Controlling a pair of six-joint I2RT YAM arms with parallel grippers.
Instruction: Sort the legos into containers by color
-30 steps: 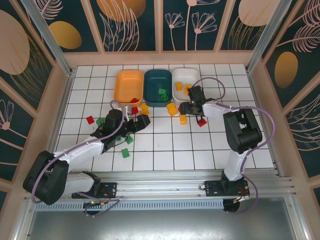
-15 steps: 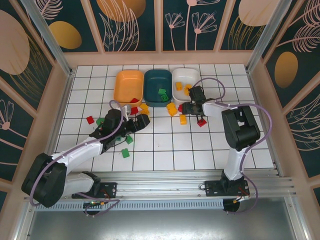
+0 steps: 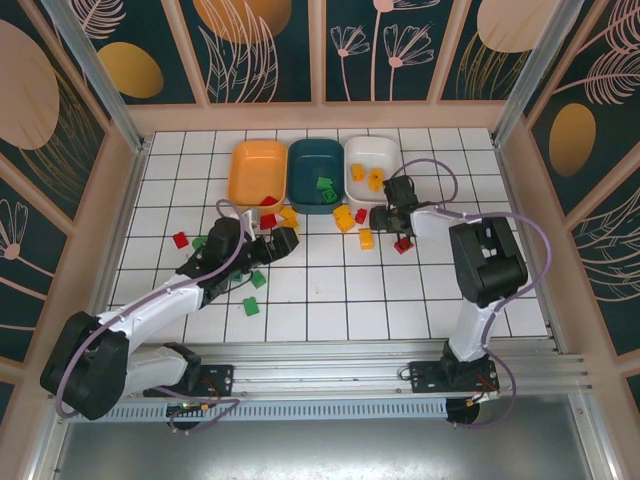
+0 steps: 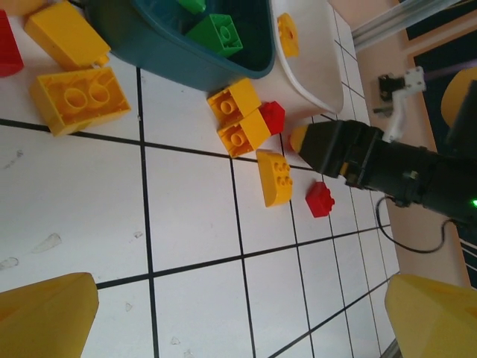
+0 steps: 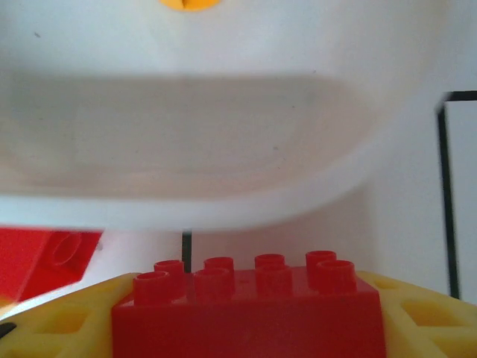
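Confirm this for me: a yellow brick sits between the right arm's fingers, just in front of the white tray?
Wrong colour: the brick between the right arm's fingers is red, not yellow; the fingers themselves are yellow. The right wrist view shows it, just in front of the white tray.

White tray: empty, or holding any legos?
Not empty: the white tray holds two yellow-orange legos, seen in the top view.

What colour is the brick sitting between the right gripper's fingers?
The brick is red, seen best in the right wrist view.
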